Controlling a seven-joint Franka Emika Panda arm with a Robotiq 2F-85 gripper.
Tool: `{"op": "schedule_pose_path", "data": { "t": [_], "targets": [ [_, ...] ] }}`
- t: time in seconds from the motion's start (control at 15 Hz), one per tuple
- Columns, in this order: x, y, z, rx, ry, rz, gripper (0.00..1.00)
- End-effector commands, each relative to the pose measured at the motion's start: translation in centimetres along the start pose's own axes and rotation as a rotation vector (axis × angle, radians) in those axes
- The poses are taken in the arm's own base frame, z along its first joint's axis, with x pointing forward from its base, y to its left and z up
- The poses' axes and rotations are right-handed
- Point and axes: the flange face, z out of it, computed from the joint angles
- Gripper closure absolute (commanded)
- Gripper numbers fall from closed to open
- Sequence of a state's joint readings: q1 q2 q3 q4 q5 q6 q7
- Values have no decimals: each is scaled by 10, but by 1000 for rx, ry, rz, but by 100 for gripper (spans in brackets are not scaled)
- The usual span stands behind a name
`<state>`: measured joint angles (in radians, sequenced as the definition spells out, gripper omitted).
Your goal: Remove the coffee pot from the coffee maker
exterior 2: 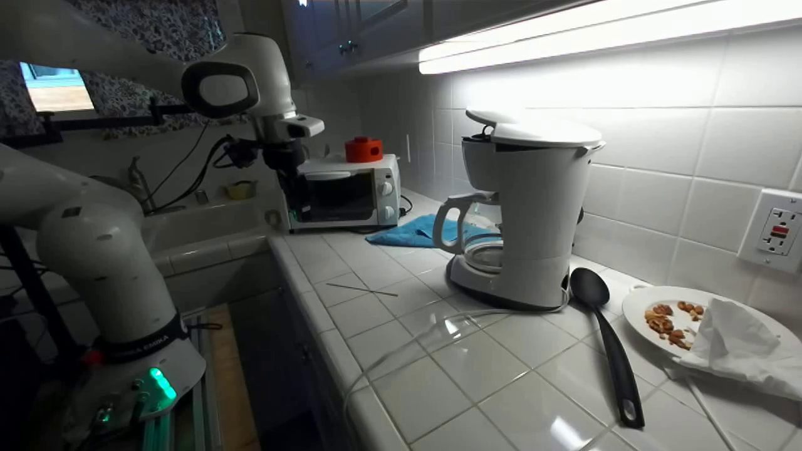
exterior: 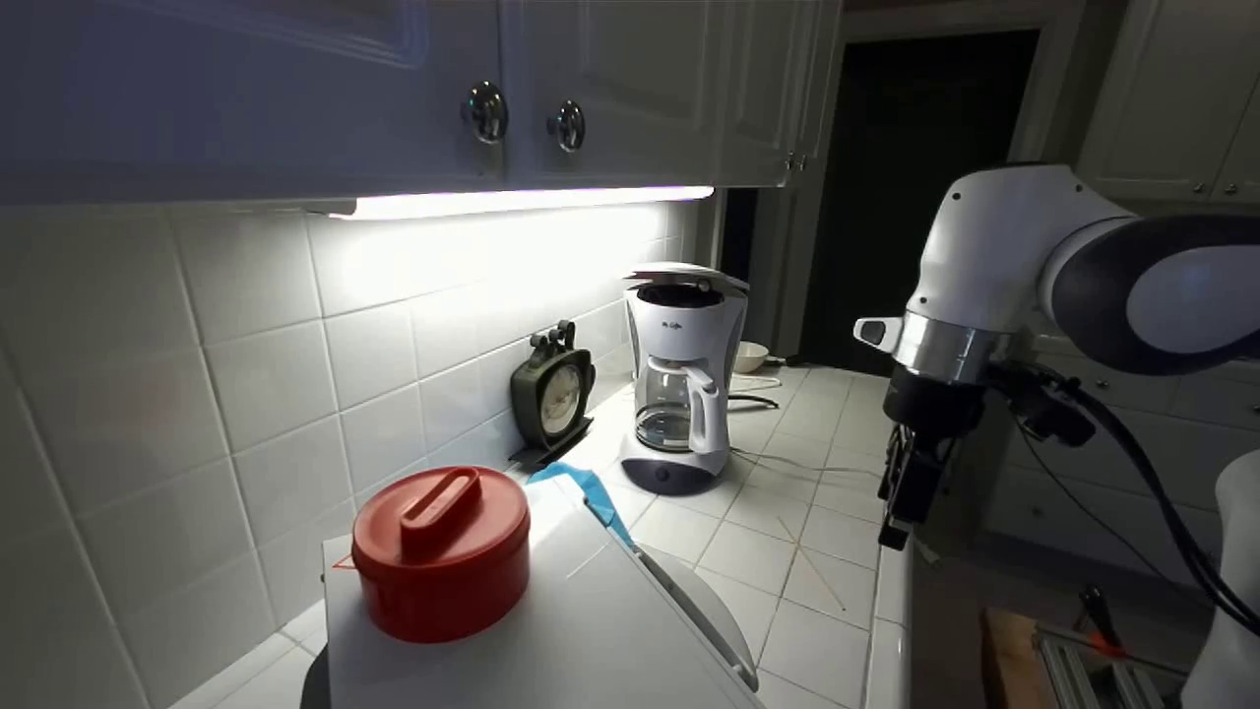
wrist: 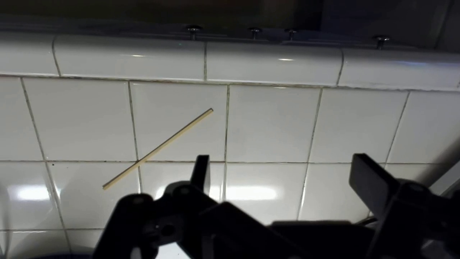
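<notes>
Wrist view shows the tool point(wrist: 284, 172) with its two fingers point(wrist: 368, 180) standing wide apart; between their tips one can see white tiles of the table point(wrist: 267, 124), whose front edge runs across the upper part of this view. A thin wooden stick point(wrist: 158, 149) lies on these tiles, near the tool but apart from it.

Both exterior views show the coffee pot point(exterior: 661, 423) upright inside the coffee maker point(exterior: 679, 335), on its base and below its upper part. The handle point(exterior: 703, 418) of the pot points outward, on the side of the front edge. The lid point(exterior 2: 545, 133) of the coffee maker is partly raised.

As for the tool, it hangs close to the front edge of the table, toward the end with the white oven point(exterior 2: 388, 207), whereas the coffee pot is farther back, nearer to the tiled wall point(exterior: 463, 345). So these two are well apart. How high the tool is over the table, I cannot tell.

On the oven stands a red container point(exterior: 443, 561); a blue cloth point(exterior 2: 407, 230) lies between the oven and the coffee maker. In an exterior view, a black ladle point(exterior 2: 617, 363) lies just beside the coffee maker, and near it is a white plate point(exterior 2: 636, 307) with nuts point(exterior 2: 661, 322) and a crumpled paper napkin point(exterior 2: 733, 344).
</notes>
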<state>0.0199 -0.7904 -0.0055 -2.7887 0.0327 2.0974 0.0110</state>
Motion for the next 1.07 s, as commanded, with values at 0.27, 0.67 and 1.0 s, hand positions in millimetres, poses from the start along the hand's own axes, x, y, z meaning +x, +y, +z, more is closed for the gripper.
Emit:
{"op": "schedule_pose_path", "data": {
  "t": [0.27,0.67,1.0],
  "targets": [
    [23,43,-1,-115,116,77,0],
    [50,63,8,-104,236,122,0],
    [74,87,9,-109,286,144,0]
  ]
}}
